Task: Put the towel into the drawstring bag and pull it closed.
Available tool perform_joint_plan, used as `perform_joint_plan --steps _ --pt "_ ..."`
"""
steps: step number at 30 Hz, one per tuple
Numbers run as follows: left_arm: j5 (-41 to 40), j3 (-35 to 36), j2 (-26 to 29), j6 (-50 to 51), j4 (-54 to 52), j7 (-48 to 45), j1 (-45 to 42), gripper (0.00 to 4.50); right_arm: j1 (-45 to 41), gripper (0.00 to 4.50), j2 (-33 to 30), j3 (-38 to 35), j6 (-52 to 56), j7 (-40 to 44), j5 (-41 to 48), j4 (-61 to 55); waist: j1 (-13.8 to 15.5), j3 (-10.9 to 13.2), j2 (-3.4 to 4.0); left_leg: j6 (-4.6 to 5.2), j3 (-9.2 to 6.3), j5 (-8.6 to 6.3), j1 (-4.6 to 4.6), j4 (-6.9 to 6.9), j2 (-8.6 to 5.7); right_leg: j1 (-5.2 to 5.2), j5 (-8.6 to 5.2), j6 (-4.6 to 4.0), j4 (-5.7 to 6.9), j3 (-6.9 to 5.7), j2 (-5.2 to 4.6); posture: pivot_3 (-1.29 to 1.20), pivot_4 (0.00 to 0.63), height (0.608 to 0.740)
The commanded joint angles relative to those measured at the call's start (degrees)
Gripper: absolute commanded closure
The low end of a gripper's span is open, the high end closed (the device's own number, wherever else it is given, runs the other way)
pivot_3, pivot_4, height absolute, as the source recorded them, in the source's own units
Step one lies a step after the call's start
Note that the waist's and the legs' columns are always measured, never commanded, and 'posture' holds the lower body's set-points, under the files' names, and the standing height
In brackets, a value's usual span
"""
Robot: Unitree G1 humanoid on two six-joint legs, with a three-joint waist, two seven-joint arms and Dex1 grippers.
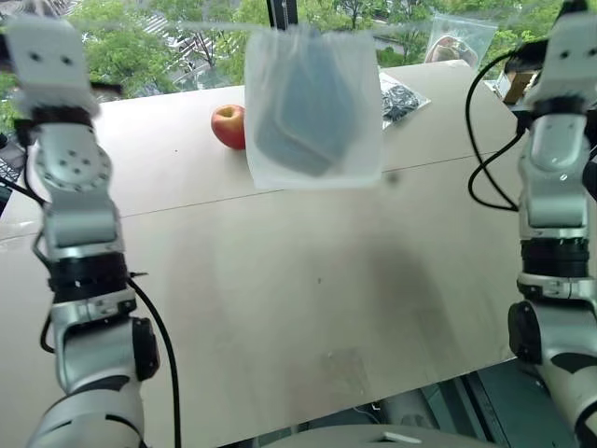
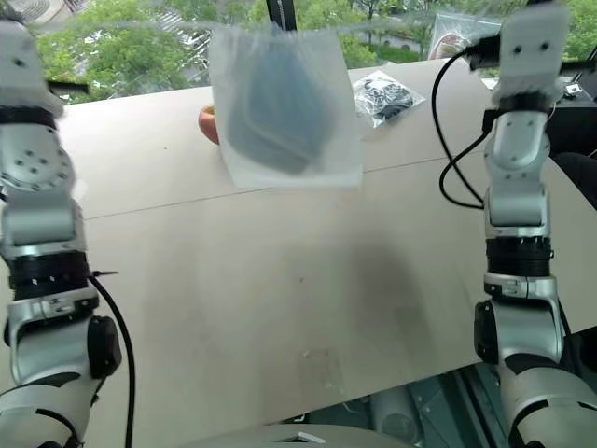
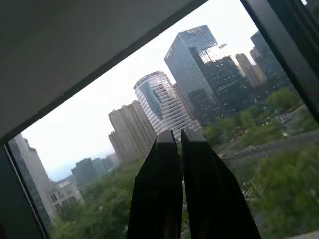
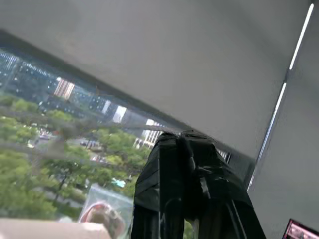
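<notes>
We see the drawstring bag (image 1: 312,107) hanging above the table (image 1: 308,280) at twelve o'clock, the towel (image 1: 303,117) a dark shape inside it. Our left gripper (image 3: 180,142) and right gripper (image 4: 180,142) are pinched shut, raised at ten and two o'clock beside the bag; what they hold we cannot tell.

No text, label, brand, number or sign can be read anywhere in these views. The thin translucent white fabric bag (image 1: 312,107) hanging above the pale wooden counter (image 1: 308,289) carries no print. The clear plastic zip bags (image 1: 403,97) at the far edge show dark contents but no legible lettering.
</notes>
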Motion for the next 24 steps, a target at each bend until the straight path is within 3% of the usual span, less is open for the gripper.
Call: perform_joint_plan --steps 1,4,9,16,24 --pt "0.2 1.9 2.8 -1.1 -3.0 0.6 -2.4 4.45 -3.3 4.50 -2.6 -2.7 -3.1 -3.0 -1.9 -4.2 0.0 0.0 -0.06 -0.01 0.00 0.01 -0.15 0.07 -0.01 -0.18 0.00 0.00 0.26 0.06 0.00 0.00 0.150 0.740" --pt "-1.1 0.9 1.5 -0.1 -2.0 -1.1 -1.2 4.45 -1.3 4.50 -1.9 -0.2 -2.7 0.4 -1.2 -1.5 -0.1 -0.1 -0.13 -0.05 0.01 0.03 -0.08 0.06 -0.01 -0.19 0.00 0.00 0.45 0.08 0.00 0.00 0.150 0.740" --pt "-0.1 1.5 2.7 -1.9 -4.0 -0.1 -1.5 4.45 -3.5 4.50 -2.1 -1.7 -4.2 -1.4 -1.3 -2.0 -0.1 -0.1 -0.15 -0.04 0.20 0.03 0.00 0.05 -0.01 -0.24 0.00 0.00 0.45 0.26 0.00 0.00 0.150 0.740" --pt "-0.3 4.2 2.6 -1.2 -4.0 1.3 3.6 4.45 2.9 4.50 -1.8 -3.0 -4.5 -1.6 -0.9 0.0 -0.1 -0.1 -0.24 -0.04 0.52 0.03 0.09 0.06 0.00 -0.21 0.00 0.00 0.46 0.31 0.01 0.00 0.150 0.740" --pt "-2.6 13.4 -7.7 9.0 -15.1 8.0 20.2 4.45 10.4 4.50 0.4 -12.6 3.0 -8.8 4.7 3.3 -0.1 -0.1 -0.24 -0.02 0.54 0.02 0.08 0.07 0.12 -0.24 0.00 0.01 0.53 0.51 -0.02 0.00 0.150 0.740"
